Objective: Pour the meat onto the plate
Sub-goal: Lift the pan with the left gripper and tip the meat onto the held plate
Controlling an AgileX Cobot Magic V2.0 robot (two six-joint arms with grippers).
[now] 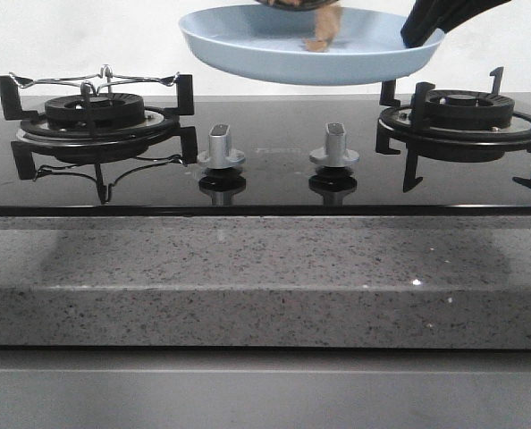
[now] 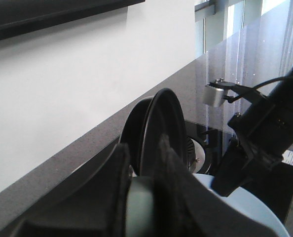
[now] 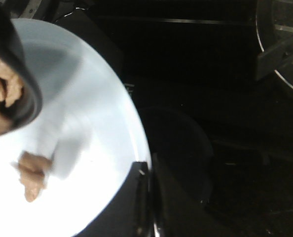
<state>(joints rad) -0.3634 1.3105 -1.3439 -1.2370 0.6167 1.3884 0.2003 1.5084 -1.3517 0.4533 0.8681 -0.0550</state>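
The pale-blue plate (image 1: 248,49) hangs in the air above the hob, between the two burners. My right gripper (image 3: 149,192) is shut on its rim and shows as a black shape at the top right of the front view (image 1: 424,27). My left gripper (image 2: 142,158) is shut on the pale handle (image 2: 141,207) of the black frying pan (image 2: 159,123), which is tipped on edge over the plate (image 3: 87,123). Meat (image 3: 1,91) sits at the pan's lip (image 3: 18,74). The plate is still all but empty, and one blurred clump (image 1: 322,31) shows above it.
The black glass hob carries a left burner (image 1: 96,116) with a wire stand and a right burner (image 1: 467,116). Two silver knobs (image 1: 221,147) (image 1: 334,146) stand between them. The speckled grey counter edge (image 1: 265,286) runs across the front. A white wall is behind.
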